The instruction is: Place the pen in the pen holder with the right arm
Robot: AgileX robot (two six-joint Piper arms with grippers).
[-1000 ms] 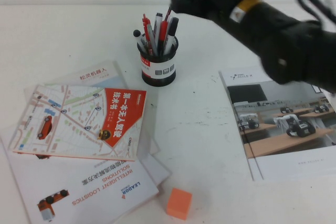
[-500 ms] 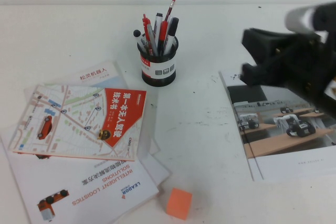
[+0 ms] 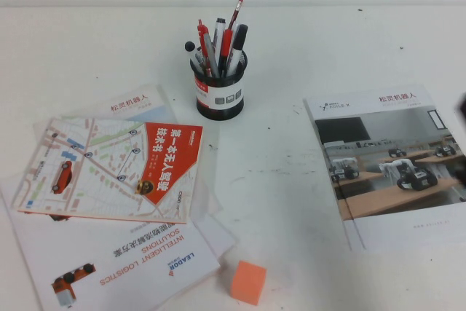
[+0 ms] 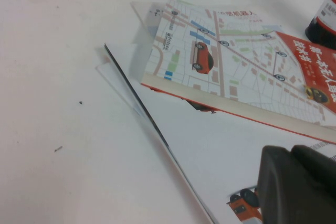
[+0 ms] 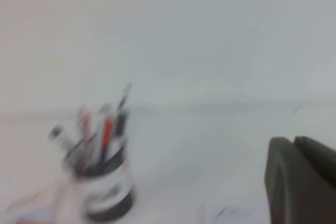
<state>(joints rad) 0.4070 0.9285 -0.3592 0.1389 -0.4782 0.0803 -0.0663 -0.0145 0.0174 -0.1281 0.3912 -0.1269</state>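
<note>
The black round pen holder (image 3: 218, 92) with a white label band stands at the table's far middle. It also shows blurred in the right wrist view (image 5: 105, 190). A slim grey-silver pen (image 3: 218, 37) stands upright in it among red pens and a black-capped marker. My right gripper (image 5: 293, 141) is shut and empty, well to the right of the holder and apart from it. Only a dark sliver of the right arm (image 3: 463, 107) shows at the high view's right edge. My left gripper (image 4: 291, 150) is shut and empty, short of the booklets at the left.
A map booklet (image 3: 116, 169) lies on a stack of white brochures (image 3: 124, 260) at the front left. A closed brochure (image 3: 389, 165) lies at the right. An orange cube (image 3: 248, 282) sits near the front edge.
The right arm has drawn back from above the pen holder to the right and almost out of the high view. The holder and its pens have not moved.
</note>
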